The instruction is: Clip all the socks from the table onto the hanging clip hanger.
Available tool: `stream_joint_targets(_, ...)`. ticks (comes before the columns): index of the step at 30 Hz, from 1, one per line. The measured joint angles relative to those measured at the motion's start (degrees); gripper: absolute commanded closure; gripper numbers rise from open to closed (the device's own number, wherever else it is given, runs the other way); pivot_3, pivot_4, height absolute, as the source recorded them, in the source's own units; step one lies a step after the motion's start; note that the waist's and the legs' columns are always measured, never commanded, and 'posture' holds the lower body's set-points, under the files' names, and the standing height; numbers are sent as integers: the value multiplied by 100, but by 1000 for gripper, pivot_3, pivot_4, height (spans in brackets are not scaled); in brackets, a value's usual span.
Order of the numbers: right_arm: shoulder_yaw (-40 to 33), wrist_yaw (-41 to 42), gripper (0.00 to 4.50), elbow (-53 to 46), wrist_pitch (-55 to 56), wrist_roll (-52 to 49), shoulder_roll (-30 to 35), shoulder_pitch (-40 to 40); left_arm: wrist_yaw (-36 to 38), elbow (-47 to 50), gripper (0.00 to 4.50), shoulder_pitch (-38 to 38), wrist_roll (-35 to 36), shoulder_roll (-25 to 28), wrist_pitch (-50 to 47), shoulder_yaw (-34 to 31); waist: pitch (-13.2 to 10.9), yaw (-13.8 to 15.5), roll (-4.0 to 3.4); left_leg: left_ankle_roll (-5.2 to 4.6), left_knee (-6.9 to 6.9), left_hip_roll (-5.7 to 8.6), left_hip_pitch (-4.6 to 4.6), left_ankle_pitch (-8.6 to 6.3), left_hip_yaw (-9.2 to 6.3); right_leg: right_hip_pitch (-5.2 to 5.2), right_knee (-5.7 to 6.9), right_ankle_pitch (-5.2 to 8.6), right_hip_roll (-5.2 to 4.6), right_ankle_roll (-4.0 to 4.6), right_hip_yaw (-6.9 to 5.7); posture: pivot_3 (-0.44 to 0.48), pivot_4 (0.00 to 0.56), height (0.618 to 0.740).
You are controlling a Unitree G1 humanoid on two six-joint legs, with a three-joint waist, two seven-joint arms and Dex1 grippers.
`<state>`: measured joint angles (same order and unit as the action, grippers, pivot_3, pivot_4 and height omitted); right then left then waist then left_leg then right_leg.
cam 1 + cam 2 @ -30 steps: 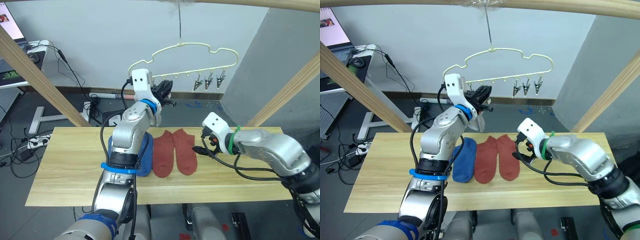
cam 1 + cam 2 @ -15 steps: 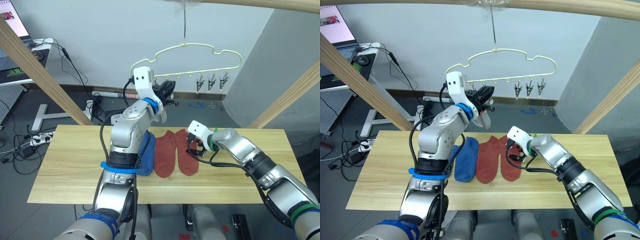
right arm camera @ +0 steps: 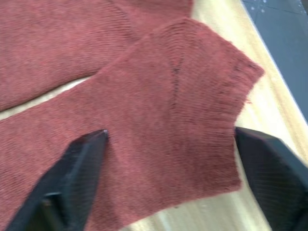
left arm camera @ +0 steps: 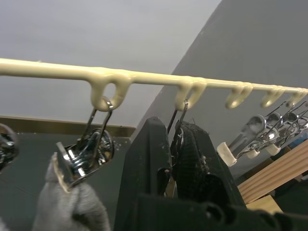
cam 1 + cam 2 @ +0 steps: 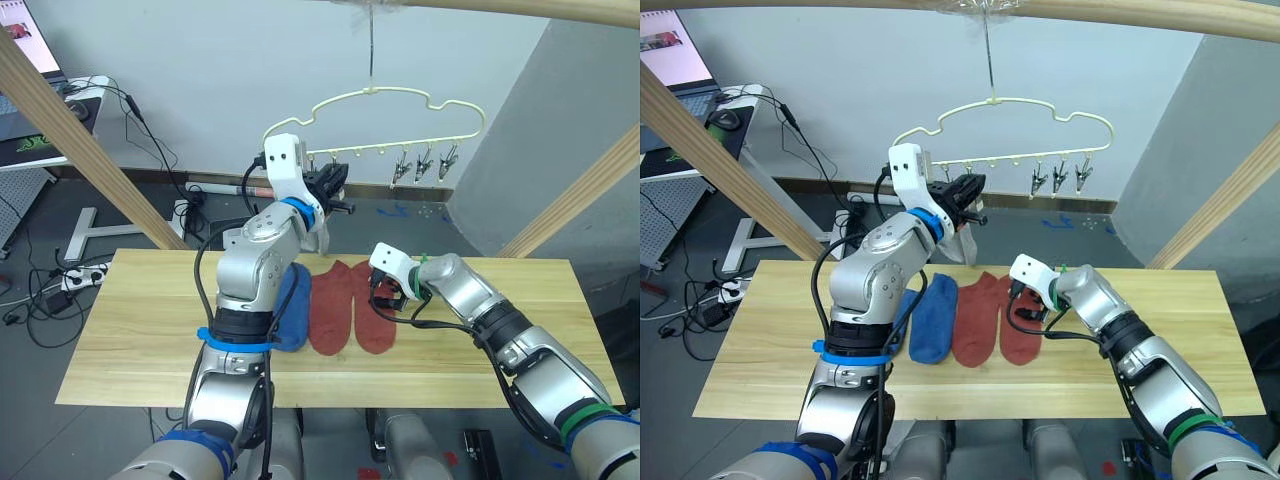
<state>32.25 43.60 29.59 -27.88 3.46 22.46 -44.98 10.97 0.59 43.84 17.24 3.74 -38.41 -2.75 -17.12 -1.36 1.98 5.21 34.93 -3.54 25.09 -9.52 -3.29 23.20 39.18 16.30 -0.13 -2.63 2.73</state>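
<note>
The pale-yellow clip hanger [image 5: 400, 103] hangs above the far side of the table [image 5: 130, 330]. My left gripper [image 5: 335, 188] is raised to its clip row and shut on a metal clip [image 4: 177, 129]. On the neighbouring clip [image 4: 91, 151] hangs a light grey sock [image 4: 72, 204]. Two blue socks [image 5: 932, 318] and two rust-red socks [image 5: 976, 318] [image 5: 1020, 322] lie side by side mid-table. My right gripper [image 3: 171, 132] stands open just over the cuff of the right-hand rust-red sock [image 3: 159, 120], one finger on each side of it.
Three free clips [image 5: 425, 165] hang at the hanger's right end. Slanted wooden poles [image 5: 80, 140] [image 5: 580, 190] flank the table. A desk with a monitor [image 5: 25, 45] and floor cables [image 5: 40, 290] are at the far left.
My right arm has swung left from the table's right side, its open gripper now over the right-hand rust-red sock's cuff. The left gripper has stayed at the clip row.
</note>
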Motion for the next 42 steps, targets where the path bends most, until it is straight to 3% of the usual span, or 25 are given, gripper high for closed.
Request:
stream_joint_targets(9,-148,143,4469,-17,-4,176,-64,91,-9,1,4322,1,50,43,-66,-10,0,1,0,1,2,2,-10,1,1,-4,18,0,0,-1,2,73,278,740)
stream_joint_targets(17,-448,254,4469,-556,-588,207,69,361,92,-37,4322,189,819,-62,-790,-549,0,-5,0,1,1,2,-10,0,-2,-2,22,1,0,-2,1,44,267,740)
stream_joint_targets(22,-925,337,4469,-2109,-1443,-48,341,785,10,-316,4322,488,1491,-56,-1361,-1288,-1,-19,-1,1,1,2,-9,0,-1,0,23,1,-1,-2,1,14,248,740)
stream_joint_targets(29,-1613,388,4469,-4193,-2759,-936,227,765,-48,-745,4322,716,2107,41,-1950,-1696,0,-48,-1,5,2,2,-10,2,-3,0,26,1,0,-2,-1,-15,232,740)
stream_joint_targets(42,-1842,115,4469,-4072,-3012,-1453,2,80,-527,-1330,4322,1100,2697,62,-2237,-2279,1,-52,-2,9,3,2,-11,5,-3,1,29,0,-1,-1,-3,-14,216,740)
